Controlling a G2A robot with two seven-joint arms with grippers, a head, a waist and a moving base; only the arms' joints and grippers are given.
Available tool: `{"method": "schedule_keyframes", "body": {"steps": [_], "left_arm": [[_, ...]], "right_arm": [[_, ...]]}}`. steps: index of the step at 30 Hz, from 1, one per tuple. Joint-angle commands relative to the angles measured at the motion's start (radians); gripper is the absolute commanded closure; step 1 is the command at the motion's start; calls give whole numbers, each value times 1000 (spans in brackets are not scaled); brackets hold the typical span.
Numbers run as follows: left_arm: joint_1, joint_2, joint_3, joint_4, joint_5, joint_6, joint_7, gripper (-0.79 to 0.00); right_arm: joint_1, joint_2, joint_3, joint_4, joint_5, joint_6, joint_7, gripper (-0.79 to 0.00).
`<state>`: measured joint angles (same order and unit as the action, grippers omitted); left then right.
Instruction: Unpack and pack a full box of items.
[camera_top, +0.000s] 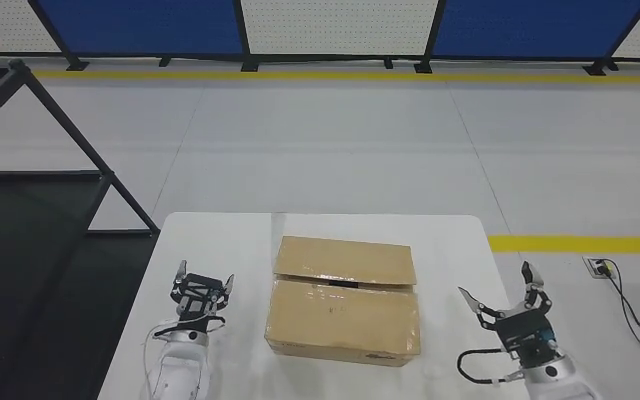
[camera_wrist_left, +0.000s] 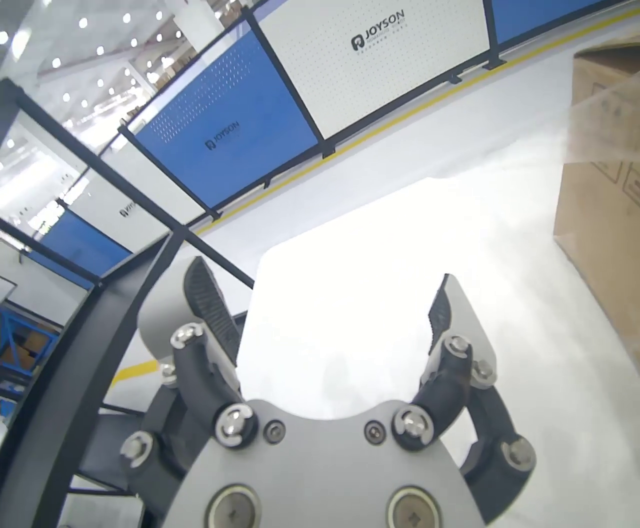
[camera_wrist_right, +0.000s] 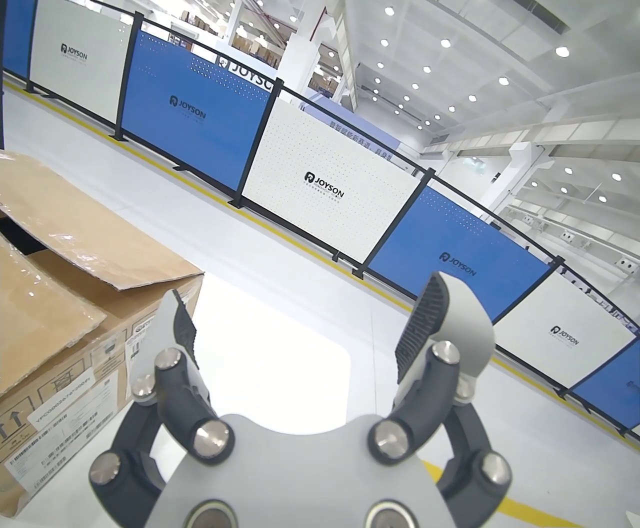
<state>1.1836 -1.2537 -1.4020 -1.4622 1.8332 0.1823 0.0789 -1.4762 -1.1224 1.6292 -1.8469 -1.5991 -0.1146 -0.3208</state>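
Top view shows us the cardboard box at the centre of the white table, its flaps folded down with a dark gap between them. We see the left gripper at lower left and the right gripper at lower right. Both are spread wide and empty, flanking the box, probably so that either can reach a flap.

A white table is set on a grey floor — a black frame is placed beside its left edge. Blue and white panels are lined up behind a yellow stripe.
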Motion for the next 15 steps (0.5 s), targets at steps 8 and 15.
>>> {"method": "schedule_keyframes", "body": {"steps": [8, 15], "left_arm": [[-197, -5, 90, 260, 234, -20, 124, -785], [-325, -23, 184, 426, 352, 26, 215, -785]], "right_arm": [[-19, -7, -9, 9, 11, 38, 14, -785], [-72, -11, 7, -33, 10, 75, 22, -785]]}}
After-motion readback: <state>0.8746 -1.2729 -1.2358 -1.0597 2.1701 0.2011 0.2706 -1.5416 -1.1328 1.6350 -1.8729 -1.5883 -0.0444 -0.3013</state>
